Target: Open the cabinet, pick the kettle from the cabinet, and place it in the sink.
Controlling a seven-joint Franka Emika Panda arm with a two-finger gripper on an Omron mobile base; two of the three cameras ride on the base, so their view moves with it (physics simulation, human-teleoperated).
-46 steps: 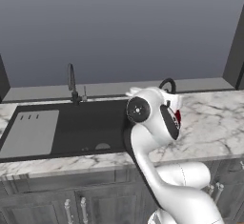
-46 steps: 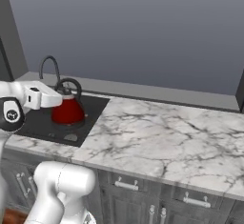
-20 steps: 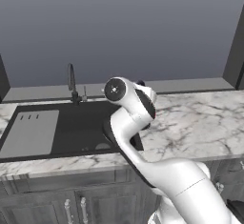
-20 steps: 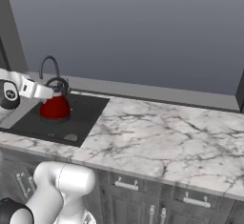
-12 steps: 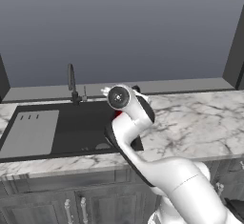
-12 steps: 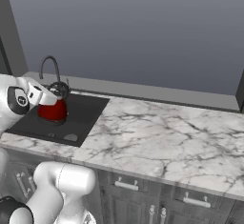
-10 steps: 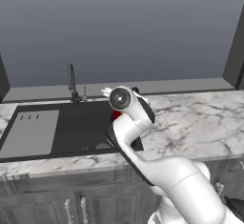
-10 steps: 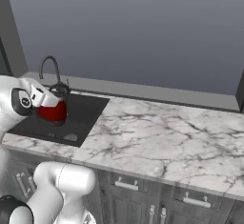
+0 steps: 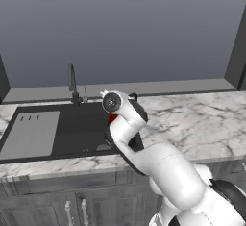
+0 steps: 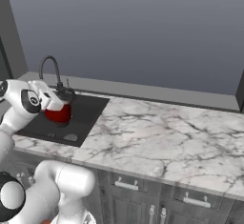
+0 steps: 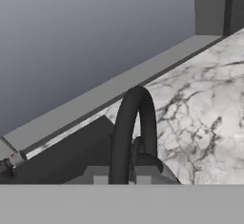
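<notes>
The surface [image 10: 162, 127] was white marble with grey veining, running along a plain grey-blue wall [image 10: 143, 27] above a low grey backsplash ledge [image 9: 158, 88]. The sink [image 9: 72, 126], a black recessed basin, sat at the 9 o'clock side of the left base view, with a flat grey drainboard [image 9: 30, 133] at its far 9 o'clock end and a thin dark faucet [image 9: 72, 81] at its 12 o'clock rim. Dark panelled lower cabinets [image 10: 143, 199] stood beneath. The kettle [image 10: 59, 113] hung over the basin's far side; whether it touched the bottom could not be told. The end effector [image 11: 121, 175] was clenched on the kettle's black handle [image 11: 133, 132].
</notes>
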